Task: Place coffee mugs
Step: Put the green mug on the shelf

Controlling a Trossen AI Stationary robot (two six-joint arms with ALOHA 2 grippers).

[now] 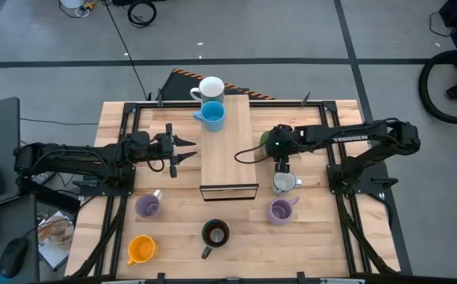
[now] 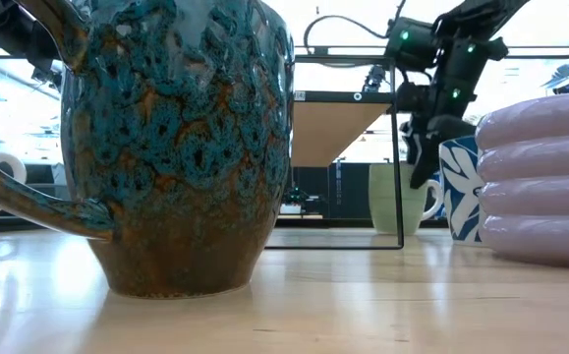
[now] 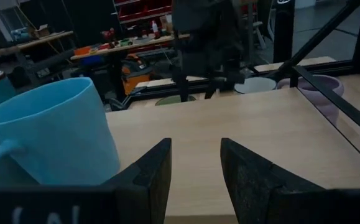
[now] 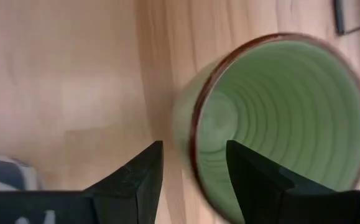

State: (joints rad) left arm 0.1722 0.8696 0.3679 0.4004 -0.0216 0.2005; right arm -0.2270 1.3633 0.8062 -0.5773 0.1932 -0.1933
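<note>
- My right gripper (image 1: 282,167) hangs directly over the green mug (image 4: 273,124), which stands on the table just right of the wooden board (image 1: 226,146), with a clear gap between it and the patterned white mug (image 2: 458,190).
- Its fingers (image 4: 133,171) are spread and hold nothing; the near rim of the green mug lies in the gap between them.
- To grip well, I judge I should come straight down so one finger goes inside the wall and one outside, then close gently.
- I should keep clear of the patterned white mug and the lilac mug (image 1: 280,211) nearby.
- My left gripper (image 1: 182,150) waits left of the wooden board, fingers parted and empty, near the light blue mug (image 1: 211,116).
- The white mug (image 1: 210,88) already sits on the board's far end.
</note>
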